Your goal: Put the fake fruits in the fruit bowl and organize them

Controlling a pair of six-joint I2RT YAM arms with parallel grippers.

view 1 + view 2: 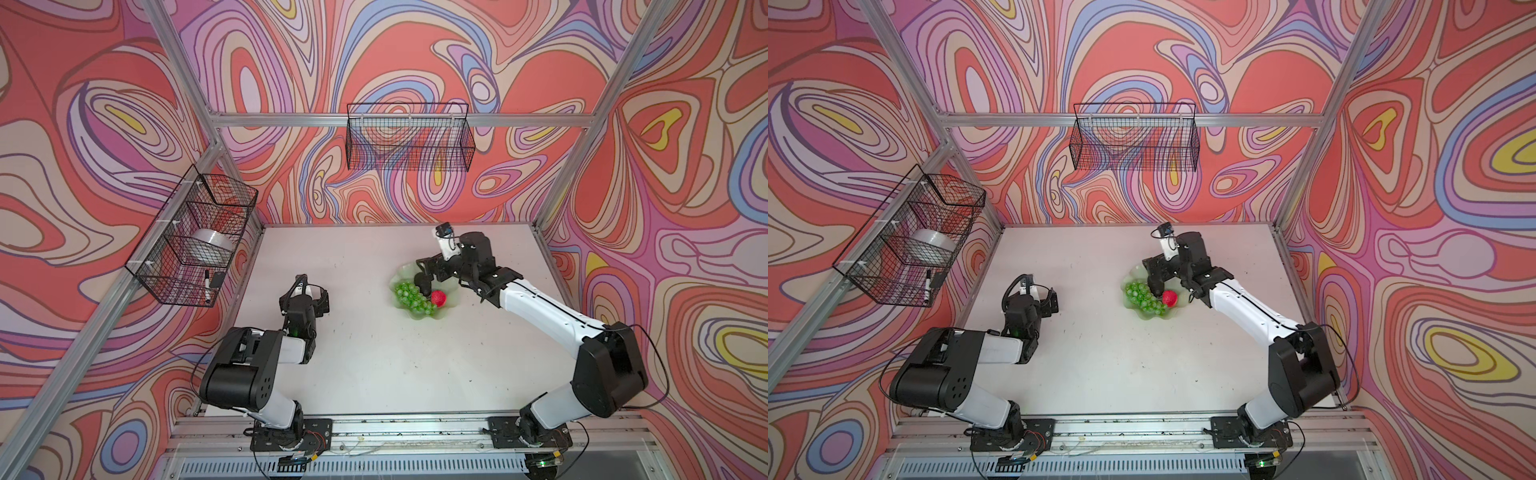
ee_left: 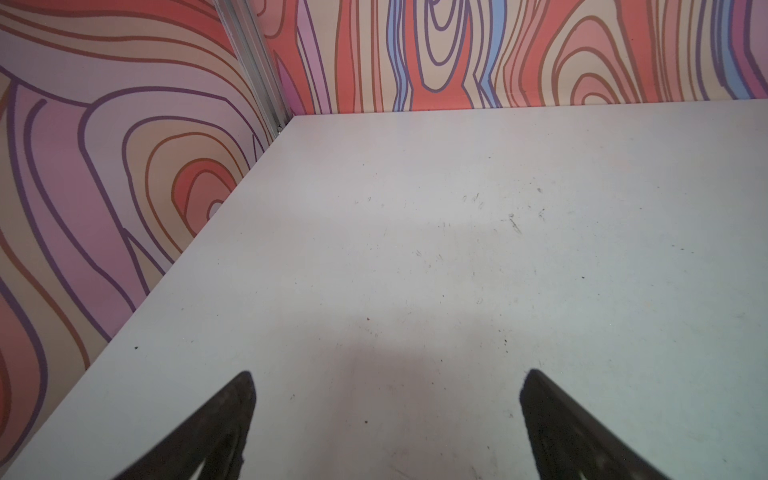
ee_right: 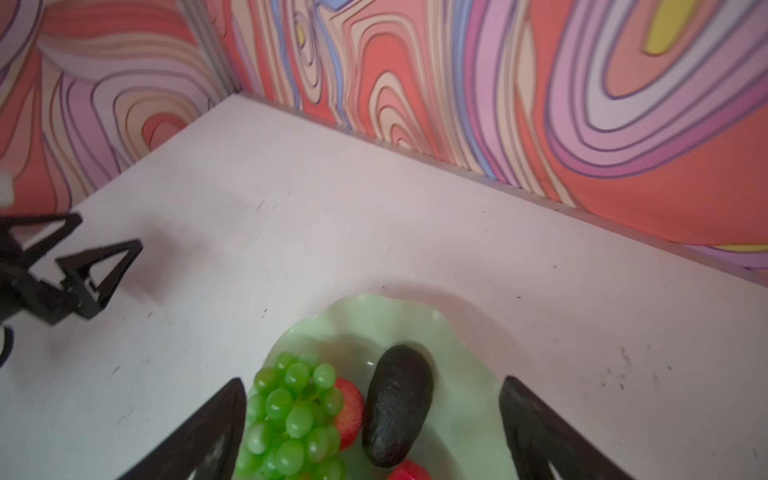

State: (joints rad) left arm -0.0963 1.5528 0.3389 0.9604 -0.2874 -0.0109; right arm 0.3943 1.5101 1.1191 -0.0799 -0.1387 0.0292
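The right gripper (image 3: 374, 380) is hanging low over the bowl (image 3: 465, 345) with its jaws standing wide apart, gripping nothing. Directly beneath the gap, the avocado (image 3: 397, 405) is lying on its side on the bowl's floor, clear of both fingers as far as I can see. Just beside it, one red apple (image 3: 349, 411) is sitting tucked against the grapes (image 3: 291, 411), and the bunch is stretching along the side of the bowl nearest one finger. A second red apple (image 3: 409, 469) is peeking in at the avocado's other end, mostly cut off in the wrist view. In a top view only one apple (image 1: 438, 297) is showing, because the grapes and avocado are hiding the other.

Further out, the left gripper (image 2: 388, 374) is resting well apart from the bowl, jaws open and empty, pointing at the bare table (image 2: 457, 249).

I'm judging that the step in hand is the setting down of the avocado, and that all four fruits are now sitting inside the bowl. The next move is calling for a clean, straight lift of the right arm, since the nearer finger is close to the grapes and a sideways drag could pull the bunch over the rim. After that, perhaps only a little tidying is remaining.
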